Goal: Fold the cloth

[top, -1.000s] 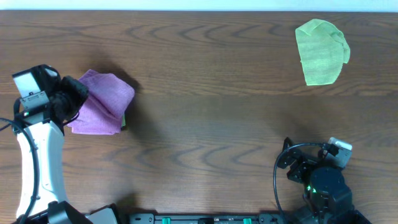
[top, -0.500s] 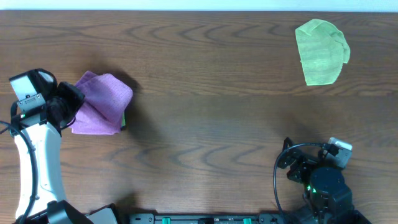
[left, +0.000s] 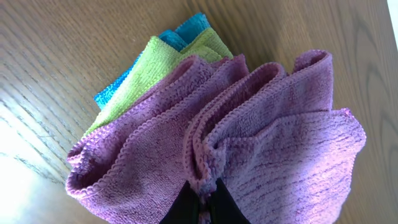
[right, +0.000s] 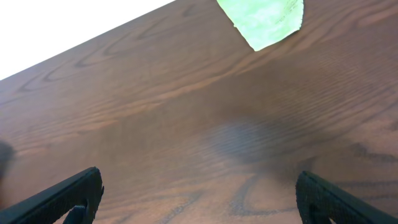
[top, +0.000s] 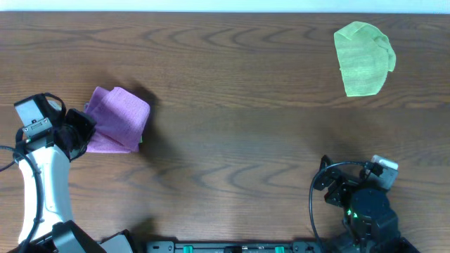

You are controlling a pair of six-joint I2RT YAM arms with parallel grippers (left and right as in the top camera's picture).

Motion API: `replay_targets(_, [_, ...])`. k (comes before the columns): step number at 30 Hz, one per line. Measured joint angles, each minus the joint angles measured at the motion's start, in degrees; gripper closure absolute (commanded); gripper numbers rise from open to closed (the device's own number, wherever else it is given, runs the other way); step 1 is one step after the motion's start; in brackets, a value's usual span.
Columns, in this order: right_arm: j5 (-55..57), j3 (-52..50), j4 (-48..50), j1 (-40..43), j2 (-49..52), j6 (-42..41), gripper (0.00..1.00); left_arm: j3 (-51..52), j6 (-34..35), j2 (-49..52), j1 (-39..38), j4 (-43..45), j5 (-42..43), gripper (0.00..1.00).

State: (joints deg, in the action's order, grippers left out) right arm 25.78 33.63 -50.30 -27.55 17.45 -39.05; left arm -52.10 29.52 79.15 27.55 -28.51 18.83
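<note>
The purple cloth [left: 280, 143] hides most of the green cloth [left: 161, 68] and blue cloth [left: 189, 28].

A dark brown wood-grain tabletop [top: 232, 126] fills the overhead view, its grain running left to right. Near the far right corner a crumpled light green cloth [top: 363, 58] lies on the wood, well apart from everything else. At the left side a bunched purple terry cloth [left: 249, 130] sits in thick folds. From under its edge peek a lime-green microfibre cloth [left: 149, 68] and, beneath that, a bright blue cloth [left: 186, 31] touching the wood.
</note>
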Motion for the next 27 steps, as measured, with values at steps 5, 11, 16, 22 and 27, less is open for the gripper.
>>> replay_targets(5, [0.0,0.0,0.0,0.0,0.0,0.0,0.01,0.0,-0.2,0.0,0.0,0.0,-1.0,0.77])
replay_targets(11, [0.0,0.0,0.0,0.0,0.0,0.0,0.01,0.0,-0.9,0.0,1.5,-1.3,-1.3,0.64])
replay_targets(16, [0.0,0.0,0.0,0.0,0.0,0.0,0.01,0.0,-1.0,0.0,4.6,-2.6,-1.7,0.54])
replay_targets(22, [0.0,0.0,0.0,0.0,0.0,0.0,0.01,0.0,-1.0,0.0,5.2,-2.5,-1.0,0.53])
replay_targets(27, [0.0,0.0,0.0,0.0,0.0,0.0,0.01,0.0,-1.0,-1.2,5.2,-1.1,2.5,0.53])
